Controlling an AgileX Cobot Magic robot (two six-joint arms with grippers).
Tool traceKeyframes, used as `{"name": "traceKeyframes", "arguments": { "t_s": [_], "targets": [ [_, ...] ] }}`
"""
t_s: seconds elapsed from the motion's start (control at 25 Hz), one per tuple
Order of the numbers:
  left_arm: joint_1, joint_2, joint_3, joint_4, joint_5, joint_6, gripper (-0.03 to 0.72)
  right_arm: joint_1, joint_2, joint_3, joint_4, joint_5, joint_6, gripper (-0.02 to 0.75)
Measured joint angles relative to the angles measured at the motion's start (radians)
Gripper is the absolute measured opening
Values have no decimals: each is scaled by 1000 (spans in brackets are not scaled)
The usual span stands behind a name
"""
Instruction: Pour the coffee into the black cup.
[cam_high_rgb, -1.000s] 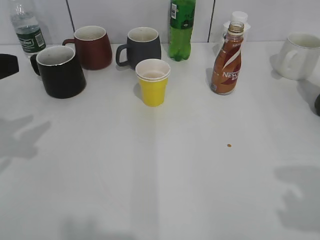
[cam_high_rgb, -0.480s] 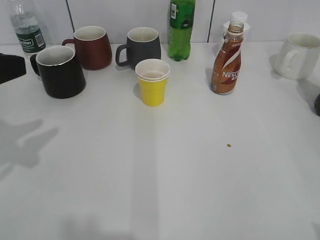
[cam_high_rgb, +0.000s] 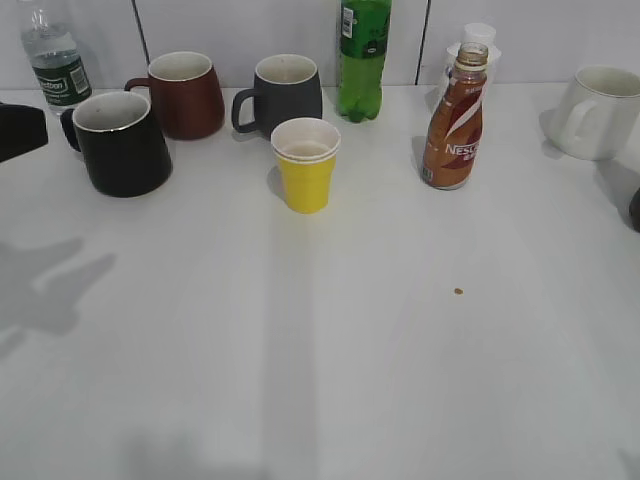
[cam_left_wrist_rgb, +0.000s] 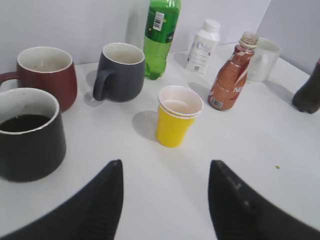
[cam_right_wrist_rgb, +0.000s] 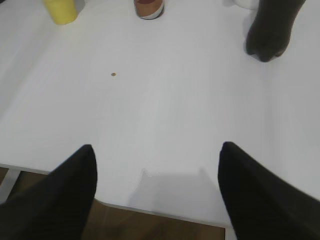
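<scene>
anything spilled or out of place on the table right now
No spill shows. The one stray thing is a small brown speck on the bare table, in front of the uncapped coffee bottle. The black cup already holds dark liquid. All cups and bottles stand upright.

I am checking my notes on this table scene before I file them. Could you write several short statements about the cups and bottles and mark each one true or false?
1. The glossy black ceramic mug holds dark liquid. True.
2. The brown plastic coffee bottle has its cap on. False: its neck is open, with no cap.
3. The yellow paper cup lies on its side. False: it stands upright.
4. The dark grey mug stands beside the maroon mug. True.
5. The left tool grips the black mug. False: it is open and holds nothing.
</scene>
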Motion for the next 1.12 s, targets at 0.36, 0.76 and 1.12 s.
{"name": "traceKeyframes", "arguments": {
  "t_s": [0.36,0.76,1.12],
  "targets": [
    [0,0,0,0,58,0,410,0,0,0,3,0,0,589],
    [0,0,0,-31,153,35,356,0,-1,0,3,0,0,589],
    [0,19,0,-436,271,363,357,0,-1,0,4,0,0,589]
  ]
}}
